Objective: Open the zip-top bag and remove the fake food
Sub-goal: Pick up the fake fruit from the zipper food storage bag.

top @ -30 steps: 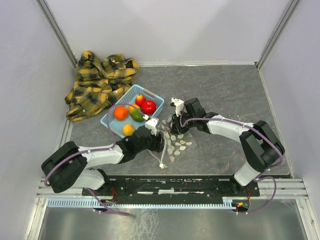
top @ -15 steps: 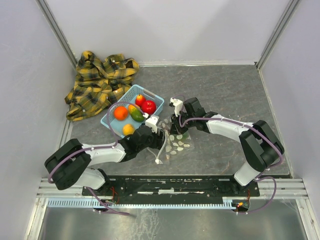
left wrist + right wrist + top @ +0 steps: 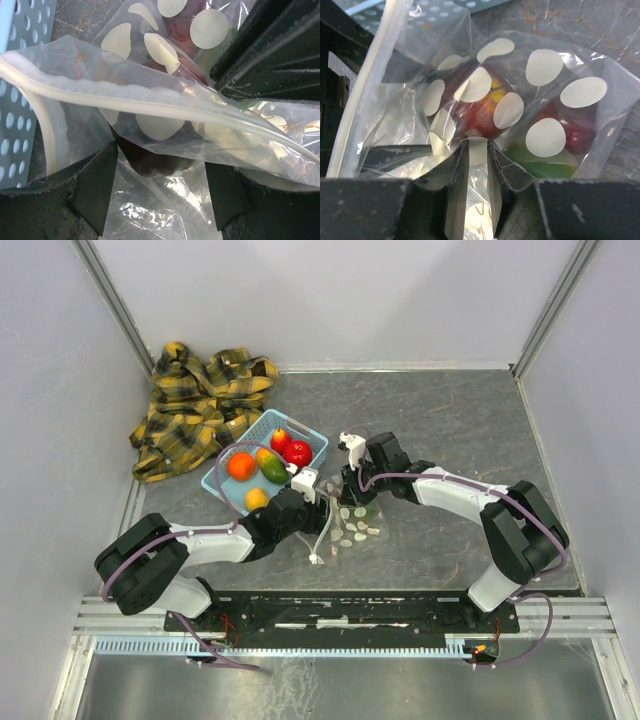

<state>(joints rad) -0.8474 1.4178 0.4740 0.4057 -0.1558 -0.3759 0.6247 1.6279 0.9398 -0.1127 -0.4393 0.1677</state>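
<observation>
Your zip-top bag (image 3: 352, 525) lies on the table (image 3: 450, 420) just beside the light blue basket (image 3: 302, 428), between both grippers. The right wrist view plainly shows the fake food (image 3: 481, 112) inside: red, maroon and green. It also shows the right gripper (image 3: 477, 160) slightly open at the film. The left wrist view shows the left gripper (image 3: 160, 200) spread wide under the zip strip (image 3: 125, 95).

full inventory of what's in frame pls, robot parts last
plaid cloth: 1, yellow and dark, far left by the wall.
basket: 1, light blue, slotted, next to the cloth.
fruits in basket: at least 5; red, orange, green, yellow.
zip-top bag: 1, clear with white dots, right of the basket.
fruits in bag: 3 visible; red-yellow, maroon, green.
table: 1, grey.
left gripper: open, at the bag's zip edge.
right gripper: slightly open, at the bag's film.
</observation>
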